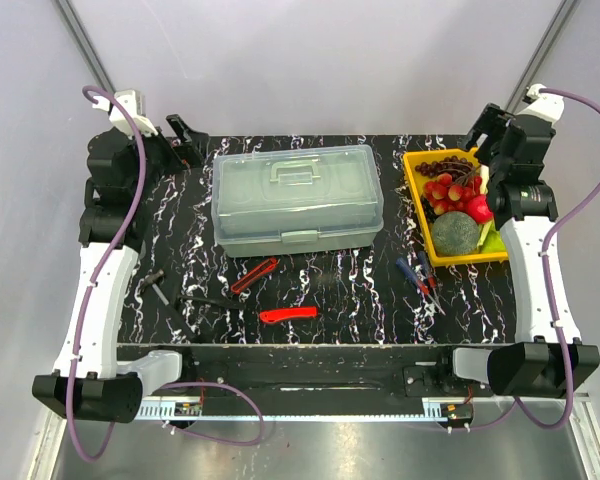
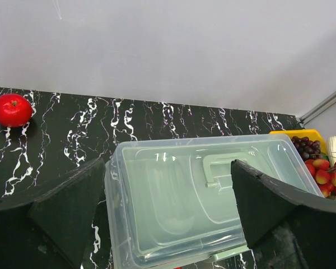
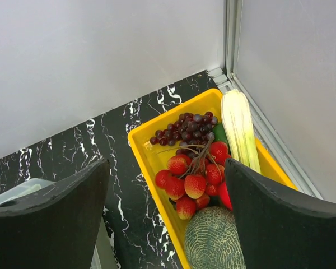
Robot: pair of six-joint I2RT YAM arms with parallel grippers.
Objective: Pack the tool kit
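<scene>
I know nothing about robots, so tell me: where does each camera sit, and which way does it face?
Top camera: fixed above and behind the arms, looking down on the table; left arm and right arm show.
Left wrist: rides the left arm, facing the back wall over the toolbox; the open left hand frames it.
Right wrist: rides the right arm, looking down at the yellow tray; the open right hand shows.
Shared: toolbox in top and left wrist; yellow tray in top and right wrist.
</scene>
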